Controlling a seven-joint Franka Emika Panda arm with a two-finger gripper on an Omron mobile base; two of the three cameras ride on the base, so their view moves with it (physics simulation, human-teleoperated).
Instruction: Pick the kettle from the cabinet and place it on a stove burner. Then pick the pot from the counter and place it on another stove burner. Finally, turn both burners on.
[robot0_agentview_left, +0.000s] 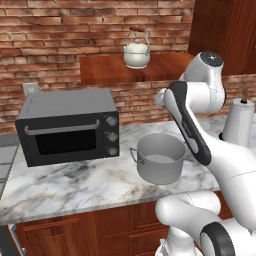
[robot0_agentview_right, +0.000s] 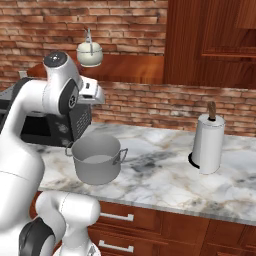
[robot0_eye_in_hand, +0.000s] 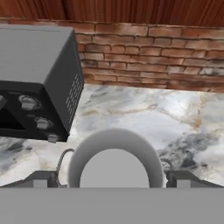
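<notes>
The cream-white kettle (robot0_agentview_left: 136, 52) (robot0_agentview_right: 90, 53) stands upright on the reddish-brown cabinet ledge (robot0_agentview_left: 107, 70) (robot0_agentview_right: 132, 67), high against the brick wall. The grey metal pot (robot0_agentview_left: 159, 159) (robot0_agentview_right: 96, 160) (robot0_eye_in_hand: 114, 153) sits on the white marble counter (robot0_agentview_left: 65, 182) (robot0_agentview_right: 165, 175) (robot0_eye_in_hand: 140, 109). My gripper (robot0_eye_in_hand: 113, 179) hangs above the pot and looks down into it, jaws open and wide apart, nothing between them. The hand (robot0_agentview_right: 91, 93) (robot0_agentview_left: 161, 97) is well below the kettle and to its right. A grey strip at the counter's left end (robot0_agentview_left: 4, 160) may be the stove; its burners are out of view.
A black toaster oven (robot0_agentview_left: 67, 127) (robot0_eye_in_hand: 35, 83) stands on the counter left of the pot. A white paper-towel roll (robot0_agentview_left: 239, 120) (robot0_agentview_right: 207, 142) stands at the right. Tall wood cabinets (robot0_agentview_right: 210, 42) rise at the right; drawers (robot0_agentview_right: 130, 217) sit below the counter.
</notes>
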